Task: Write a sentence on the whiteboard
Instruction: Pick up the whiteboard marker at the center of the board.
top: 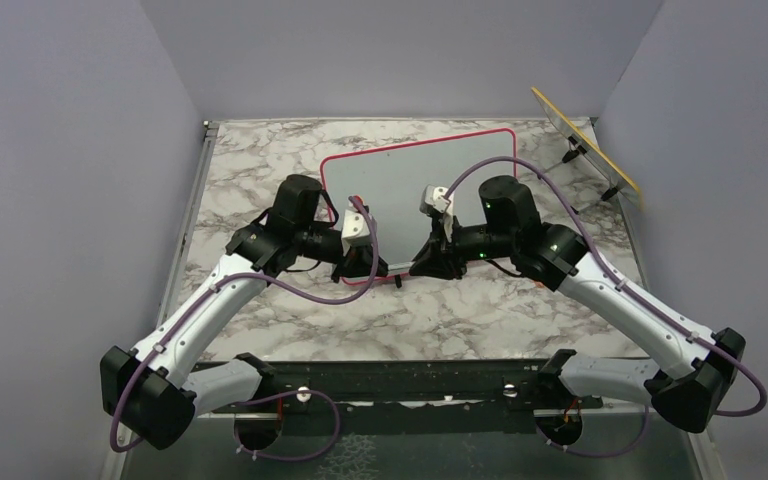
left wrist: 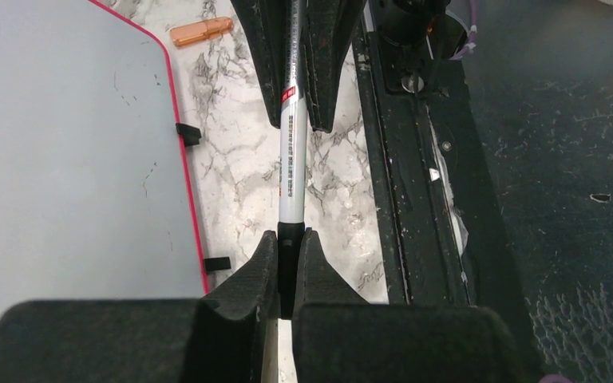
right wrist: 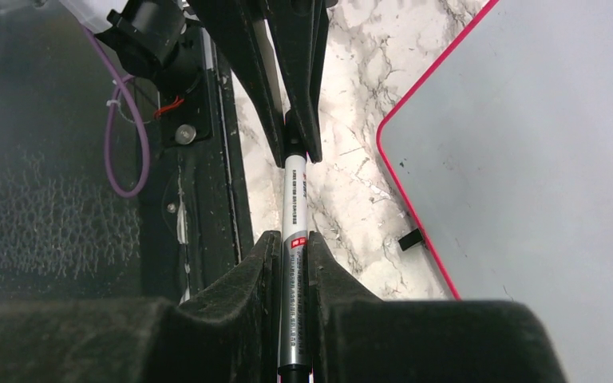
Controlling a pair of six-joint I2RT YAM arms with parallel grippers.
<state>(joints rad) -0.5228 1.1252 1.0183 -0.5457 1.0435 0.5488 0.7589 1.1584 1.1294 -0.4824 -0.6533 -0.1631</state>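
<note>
The whiteboard [top: 430, 190] lies flat on the marble table [top: 260, 180], in the middle and toward the back, turned a little so that its left end sits nearer the arms. Its thin red frame runs all round. The face is pale grey, with a few faint specks in the left wrist view. Small black feet [left wrist: 187, 133] stick out from under the near edge.

Just off that near edge, over bare marble, the two grippers meet nose to nose with a marker [left wrist: 291, 167] stretched between them. The left gripper [left wrist: 289, 239] is closed tight on the marker's black end. The right gripper [right wrist: 293, 239] is closed on the silver barrel, at the red label. The barrel carries small print that is too fine to read. The marker runs roughly along the board's near edge and is held above the table. How high it is held cannot be told.

An orange piece [left wrist: 199, 32] lies on the marble just beside the board's near right corner. A black rail [top: 400, 385] spans the table's near edge between the arm bases, and purple cables loop along both arms. At the far right corner a yellow-edged panel [top: 585, 140] leans on a wire stand, well apart from the board.
</note>
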